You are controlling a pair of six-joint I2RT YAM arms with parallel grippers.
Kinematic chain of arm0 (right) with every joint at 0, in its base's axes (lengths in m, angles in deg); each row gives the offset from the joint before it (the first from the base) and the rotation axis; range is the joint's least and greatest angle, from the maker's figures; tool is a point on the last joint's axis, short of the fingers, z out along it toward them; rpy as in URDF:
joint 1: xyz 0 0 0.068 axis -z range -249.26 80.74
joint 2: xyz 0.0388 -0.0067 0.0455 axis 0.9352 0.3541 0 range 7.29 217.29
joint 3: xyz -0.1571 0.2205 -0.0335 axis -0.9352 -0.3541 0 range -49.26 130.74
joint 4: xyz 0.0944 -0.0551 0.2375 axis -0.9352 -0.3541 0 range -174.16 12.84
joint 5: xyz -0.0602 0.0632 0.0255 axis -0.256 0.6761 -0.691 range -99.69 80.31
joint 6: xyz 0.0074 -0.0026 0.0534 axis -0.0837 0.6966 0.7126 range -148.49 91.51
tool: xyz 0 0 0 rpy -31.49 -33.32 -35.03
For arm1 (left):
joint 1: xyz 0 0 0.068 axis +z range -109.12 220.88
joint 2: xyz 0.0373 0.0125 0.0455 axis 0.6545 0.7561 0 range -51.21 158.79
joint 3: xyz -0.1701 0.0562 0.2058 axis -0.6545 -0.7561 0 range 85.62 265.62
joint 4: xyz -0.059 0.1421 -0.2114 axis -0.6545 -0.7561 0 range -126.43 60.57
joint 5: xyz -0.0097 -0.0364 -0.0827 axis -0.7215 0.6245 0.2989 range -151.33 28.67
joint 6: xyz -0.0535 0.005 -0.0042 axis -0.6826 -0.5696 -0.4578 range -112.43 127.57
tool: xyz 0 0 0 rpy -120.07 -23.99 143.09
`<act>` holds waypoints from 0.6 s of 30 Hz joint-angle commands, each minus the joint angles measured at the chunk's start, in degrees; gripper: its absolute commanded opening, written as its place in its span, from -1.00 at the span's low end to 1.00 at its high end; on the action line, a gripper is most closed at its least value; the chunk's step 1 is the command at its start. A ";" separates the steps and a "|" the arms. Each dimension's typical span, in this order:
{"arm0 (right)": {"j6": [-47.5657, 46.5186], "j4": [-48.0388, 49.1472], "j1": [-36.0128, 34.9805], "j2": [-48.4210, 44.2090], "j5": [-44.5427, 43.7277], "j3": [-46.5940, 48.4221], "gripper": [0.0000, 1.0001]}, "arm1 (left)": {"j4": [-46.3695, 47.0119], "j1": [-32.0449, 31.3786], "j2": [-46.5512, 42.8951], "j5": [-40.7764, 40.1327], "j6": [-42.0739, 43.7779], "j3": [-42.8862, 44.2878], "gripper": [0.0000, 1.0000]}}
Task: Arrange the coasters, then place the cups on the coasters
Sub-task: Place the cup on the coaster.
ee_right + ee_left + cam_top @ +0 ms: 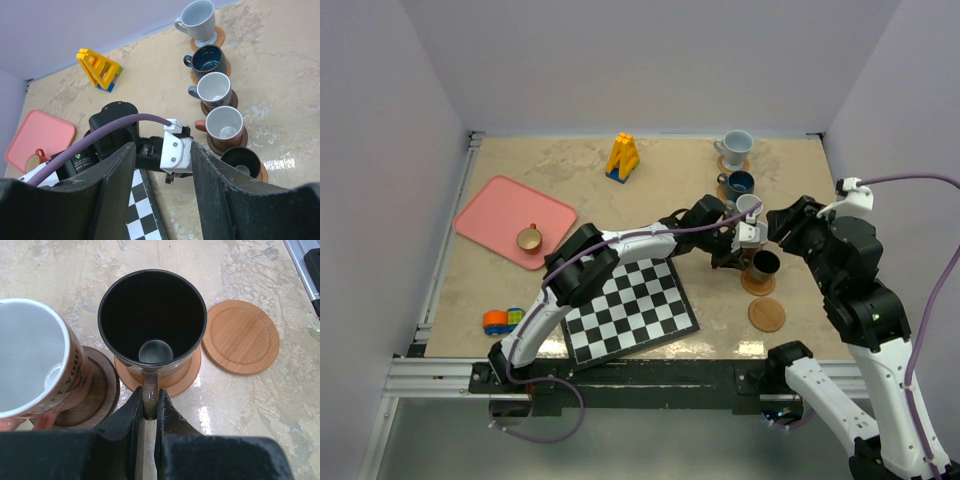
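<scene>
Coaster (767,315) nearest the arms lies bare; just beyond it the black cup (152,315) sits on its own disc (189,374). Left gripper (150,402) is almost closed, its fingers pinching the cup's handle. If it pulls back before letting go fully, the handle would likely drag, and the cup could slide off the disc or tip. Pink cup (30,360) stands just beside it, so a sideways swing on release could knock that one too. Right gripper (162,160) hangs about half open above the left wrist, holding nothing; the two arms look close enough to clash. Further off, the tan cup (529,238) sits on the tray (490,205), and carrying it across to the bare coaster risks clipping the row
</scene>
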 commanded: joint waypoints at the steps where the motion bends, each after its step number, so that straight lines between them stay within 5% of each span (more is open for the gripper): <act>1: -0.47 1.41 -0.01 -1.01 0.18 0.57 0.04 | 2.74 -0.54 -0.31 1.44 1.12 3.39 -1.00; 18: -0.47 0.79 -0.01 -1.81 0.62 -0.22 0.05 | 0.37 -1.24 1.19 0.65 1.82 4.88 -1.00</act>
